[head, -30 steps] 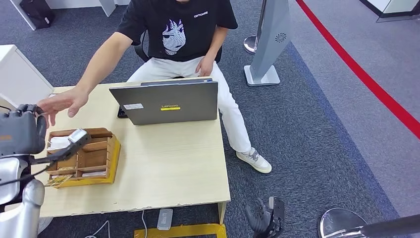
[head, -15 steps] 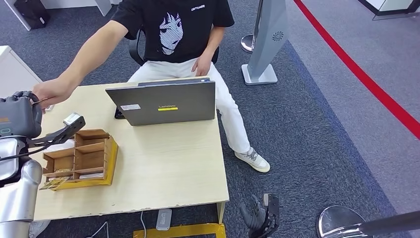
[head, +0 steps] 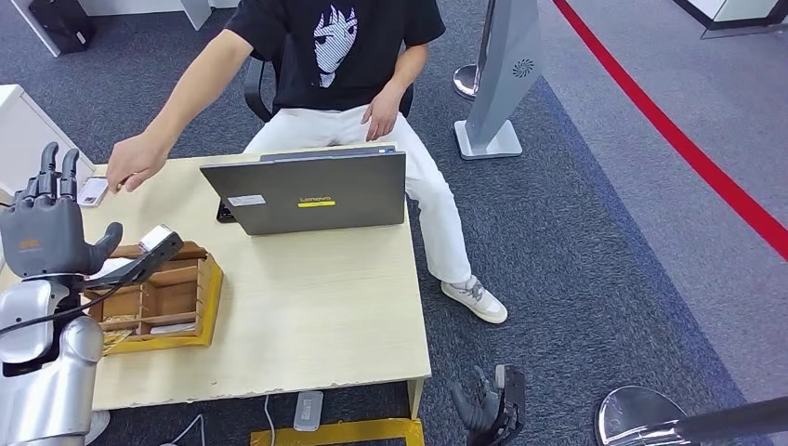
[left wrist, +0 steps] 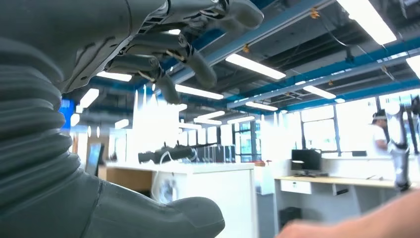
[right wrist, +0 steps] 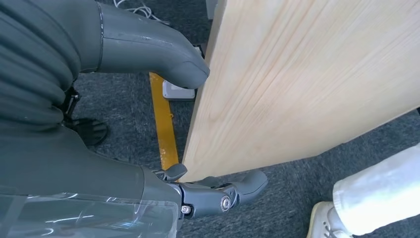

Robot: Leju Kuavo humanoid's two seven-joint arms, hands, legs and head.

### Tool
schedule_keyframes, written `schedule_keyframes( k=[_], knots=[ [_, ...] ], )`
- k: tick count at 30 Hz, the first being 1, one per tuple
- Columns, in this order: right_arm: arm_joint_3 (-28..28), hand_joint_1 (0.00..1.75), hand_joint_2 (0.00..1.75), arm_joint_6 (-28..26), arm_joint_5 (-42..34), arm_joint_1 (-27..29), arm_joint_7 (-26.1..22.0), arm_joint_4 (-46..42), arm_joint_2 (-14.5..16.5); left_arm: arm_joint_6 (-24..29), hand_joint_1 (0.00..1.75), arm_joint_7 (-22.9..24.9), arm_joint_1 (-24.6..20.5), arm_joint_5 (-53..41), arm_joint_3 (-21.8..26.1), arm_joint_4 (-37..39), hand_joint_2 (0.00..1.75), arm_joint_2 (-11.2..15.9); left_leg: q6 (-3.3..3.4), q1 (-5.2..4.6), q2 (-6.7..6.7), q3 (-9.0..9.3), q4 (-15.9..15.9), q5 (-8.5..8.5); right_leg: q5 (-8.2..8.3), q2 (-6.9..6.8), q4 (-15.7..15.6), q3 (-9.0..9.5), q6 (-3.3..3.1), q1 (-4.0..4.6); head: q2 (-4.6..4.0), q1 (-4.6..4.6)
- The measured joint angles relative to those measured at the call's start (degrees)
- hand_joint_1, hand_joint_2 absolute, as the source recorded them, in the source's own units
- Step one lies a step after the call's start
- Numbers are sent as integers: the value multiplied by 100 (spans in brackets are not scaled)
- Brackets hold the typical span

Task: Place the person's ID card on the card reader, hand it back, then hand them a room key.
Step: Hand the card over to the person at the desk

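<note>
My left hand (head: 45,228) is raised over the table's left edge, fingers spread and pointing up, holding nothing; the left wrist view shows its fingers (left wrist: 171,52) apart against a ceiling. The person's hand (head: 134,167) hovers over the table's far left corner, beside a small white flat device (head: 93,191). I cannot tell whether that hand holds a card. A wooden compartment box (head: 163,299) with cards in it stands just right of my left arm. My right hand (head: 487,409) hangs below the table's near right corner, empty, with fingers (right wrist: 233,191) loosely extended.
A grey laptop (head: 307,192) stands open at the table's (head: 307,316) far middle, its back toward me. The person sits behind it on a chair. A grey stand (head: 506,74) and a red barrier belt (head: 669,130) lie to the right.
The person's hand touched my left hand half a second ago and has since drawn back toward the table's far left corner. My left hand has opened, fingers up.
</note>
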Motion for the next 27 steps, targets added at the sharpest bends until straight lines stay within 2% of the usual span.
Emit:
schedule_keyframes(
  k=[3,7,20,22,24,27],
  knots=[
    [-14,0,175,7,-2,30,-28,0,0,-1,0,-44,220,104,84,-376,175,-238,2,-1,0,-1,0,-1,0,-1,0,0,0,-1,0,6],
    [-36,0,175,8,-2,46,-34,-1,0,-15,0,-55,343,117,175,-648,175,-389,2,0,-2,0,0,-1,0,-2,0,-1,0,-1,0,5],
    [-67,0,175,8,-3,57,-35,-1,0,-41,0,-91,422,179,259,-893,175,-565,1,2,-2,-1,0,0,0,-3,2,0,0,0,0,6],
    [-72,0,175,11,-18,61,-45,-1,0,-156,0,-241,443,618,303,-948,87,-653,1,1,-2,-1,0,-1,0,-2,2,0,0,0,0,4],
    [-93,0,175,68,-68,81,-79,-3,0,-458,0,-492,533,1522,403,-1137,0,-887,2,0,-5,-1,0,-1,0,-6,1,0,0,-1,0,2],
    [-133,0,175,108,-40,133,-203,-13,2,-1101,0,-756,821,2822,507,-1586,0,-1399,4,-5,-12,-6,1,-3,-2,-13,-1,0,2,-2,0,6]
  ],
)
